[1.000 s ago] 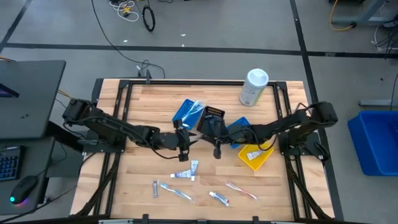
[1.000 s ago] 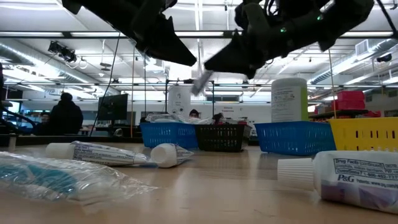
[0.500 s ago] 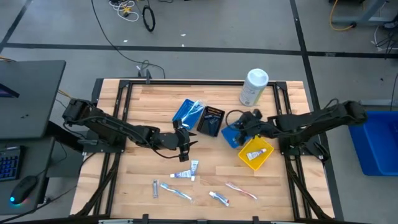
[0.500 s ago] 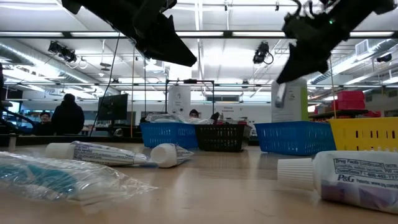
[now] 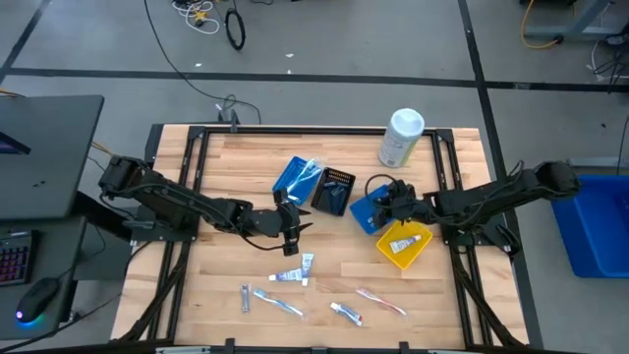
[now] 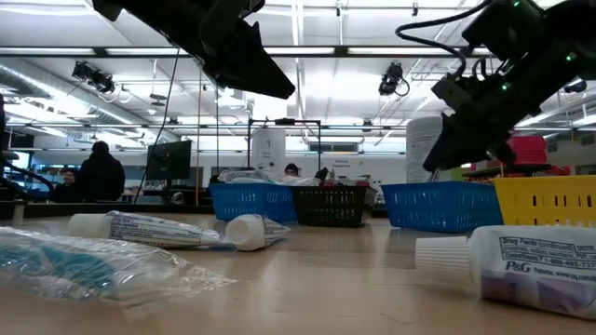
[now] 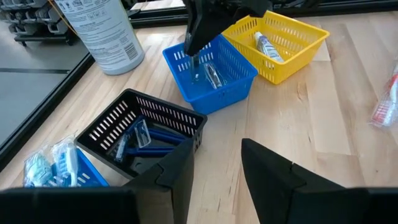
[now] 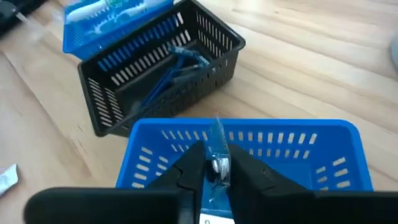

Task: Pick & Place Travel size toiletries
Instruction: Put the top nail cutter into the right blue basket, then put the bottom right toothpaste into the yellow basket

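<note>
wooden counter (image 5: 236, 167) under me, trays grouped at its middle. my right gripper (image 5: 381, 204) hangs over the blue tray (image 7: 231, 74), fingers pinched on a clear-wrapped item (image 8: 217, 149) hanging long-axis down, straight into that tray. i judge the drop is all that's left for this one. my left gripper (image 5: 290, 231) waits mid-counter, fingers apart and empty, nearer the loose toiletries (image 5: 295, 273) lying flat toward the front edge.
</note>
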Motion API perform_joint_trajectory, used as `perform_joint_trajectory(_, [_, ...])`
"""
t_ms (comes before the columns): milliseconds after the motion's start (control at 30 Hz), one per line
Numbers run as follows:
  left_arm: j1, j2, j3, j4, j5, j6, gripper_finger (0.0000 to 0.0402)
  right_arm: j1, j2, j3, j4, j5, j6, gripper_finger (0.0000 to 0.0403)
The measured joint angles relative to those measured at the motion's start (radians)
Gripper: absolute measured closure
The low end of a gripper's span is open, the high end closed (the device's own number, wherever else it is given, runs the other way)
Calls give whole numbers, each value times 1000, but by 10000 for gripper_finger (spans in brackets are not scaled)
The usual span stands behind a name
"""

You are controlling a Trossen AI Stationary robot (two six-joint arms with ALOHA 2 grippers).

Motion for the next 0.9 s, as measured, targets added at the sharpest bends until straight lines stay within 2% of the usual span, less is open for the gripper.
perform_joint_trajectory(200, [0, 0, 0, 0, 4, -5, 262, -14, -1, -11, 19, -1, -66, 298])
perform_joint_trajectory(367, [0, 0, 0, 0, 23, -21, 262, -14, -10, 2, 103, -7, -172, 262])
perform_joint_trajectory(467, [0, 0, 0, 0, 23, -25, 262, -8, -31, 42, 146, -67, -268, 248])
perform_joint_trajectory(600, [0, 0, 0, 0, 23, -26, 262, 10, -40, 103, 243, -159, -316, 242])
perform_joint_trajectory(733, [0, 0, 0, 0, 23, -21, 262, 48, -35, 166, 315, -308, -335, 251])
perform_joint_trajectory(800, [0, 0, 0, 0, 23, -21, 262, 87, -22, 214, 315, -321, -329, 255])
perform_joint_trajectory(900, [0, 0, 0, 1, 23, -22, 262, 154, 24, 291, 316, -266, -411, 255])
